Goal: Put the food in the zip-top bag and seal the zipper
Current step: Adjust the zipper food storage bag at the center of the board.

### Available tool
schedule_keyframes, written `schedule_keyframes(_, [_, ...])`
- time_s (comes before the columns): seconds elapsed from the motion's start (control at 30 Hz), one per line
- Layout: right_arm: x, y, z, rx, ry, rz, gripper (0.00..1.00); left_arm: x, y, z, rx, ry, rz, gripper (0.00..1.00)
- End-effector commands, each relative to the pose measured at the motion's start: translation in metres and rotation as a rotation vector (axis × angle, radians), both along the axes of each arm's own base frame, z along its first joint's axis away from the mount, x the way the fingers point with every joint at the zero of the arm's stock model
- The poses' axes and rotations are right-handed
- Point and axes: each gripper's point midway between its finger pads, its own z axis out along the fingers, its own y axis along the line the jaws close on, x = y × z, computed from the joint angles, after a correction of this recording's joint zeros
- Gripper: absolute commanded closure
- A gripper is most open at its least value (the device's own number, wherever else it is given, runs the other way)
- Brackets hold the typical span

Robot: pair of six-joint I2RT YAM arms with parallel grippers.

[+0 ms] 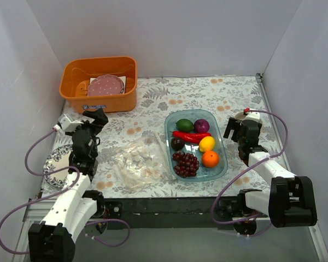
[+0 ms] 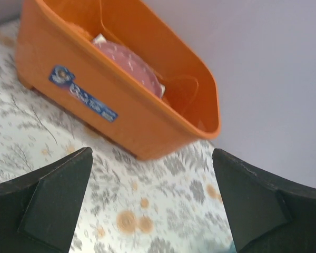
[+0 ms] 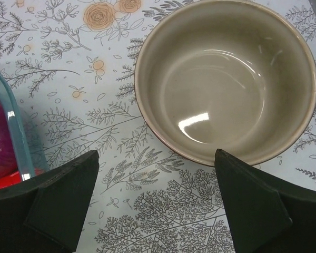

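A: What did the overhead catch that the wrist cameras missed?

B: Largest first. The orange tub (image 1: 98, 98) was seen from above and also from the left wrist, straight ahead of the left pincer (image 1: 96, 115), with the pink dotted plate (image 2: 131, 66) leaning inside it. Only the overhead took in the whole blue tray (image 1: 223, 164), just left of the right pincer (image 1: 236, 130). The right wrist caught only a sliver of its rim. The zip-top bag (image 1: 136, 164) showed from above alone.

A: Where was the bag lying?

B: Flat on the flowered cloth (image 1: 235, 93), between the two arms. It was right of the left pincer and nearer the bases.

A: Anything only a wrist showed?

B: A beige bowl (image 3: 226, 79), below and ahead of the right pincer.

A: And the food?

B: All in the tray: grape bunch (image 1: 186, 162), chili (image 1: 190, 136), orange (image 1: 210, 158), lemon (image 1: 206, 143), green fruit (image 1: 185, 125), purple piece (image 1: 201, 125) and dark piece (image 1: 177, 143).

A: Jaws?

B: Both pincers were spread wide, holding nothing. The zipper was too faint to judge.
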Motion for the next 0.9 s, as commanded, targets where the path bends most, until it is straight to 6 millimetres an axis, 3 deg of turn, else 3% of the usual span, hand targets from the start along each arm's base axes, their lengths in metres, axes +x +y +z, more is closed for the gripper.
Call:
schedule_keyframes(0.0, [-0.001, 0.018, -0.006, 0.078, 0.056, 0.063, 0.02, -0.007, -0.033, -0.028, -0.050, 0.285, -0.177, 0.02])
schedule_keyframes(0.07, [-0.001, 0.026, -0.005, 0.104, 0.044, 0.098, 0.02, -0.012, -0.044, -0.037, -0.029, 0.383, -0.245, 0.02])
schedule_keyframes(0.1, [-0.002, 0.027, -0.005, 0.109, 0.045, 0.106, 0.02, -0.011, -0.049, -0.023, -0.017, 0.374, -0.277, 0.02])
schedule_keyframes(0.13, [-0.001, 0.029, -0.004, 0.114, 0.043, 0.111, 0.02, -0.016, -0.051, -0.030, -0.013, 0.422, -0.298, 0.02])
schedule_keyframes(0.2, [0.000, 0.033, -0.002, 0.125, 0.042, 0.131, 0.02, -0.018, -0.056, -0.021, 0.006, 0.429, -0.333, 0.02])
schedule_keyframes(0.4, [0.005, 0.043, 0.006, 0.155, 0.084, 0.176, 0.03, -0.037, -0.076, -0.034, -0.031, 0.542, -0.455, 0.02])
schedule_keyframes(0.6, [-0.006, 0.068, 0.034, 0.276, 0.074, 0.261, 0.04, -0.077, -0.104, -0.106, -0.202, 0.807, -0.584, 0.02])
schedule_keyframes(0.67, [-0.010, 0.074, 0.050, 0.316, 0.042, 0.272, 0.04, -0.089, -0.100, -0.126, -0.227, 0.884, -0.552, 0.02])
schedule_keyframes(0.77, [-0.022, 0.080, 0.062, 0.352, 0.030, 0.297, 0.04, -0.085, -0.094, -0.119, -0.225, 0.908, -0.465, 0.02])
schedule_keyframes(0.87, [-0.029, 0.084, 0.077, 0.371, 0.011, 0.313, 0.06, -0.086, -0.070, -0.132, -0.221, 1.003, -0.286, 0.02])
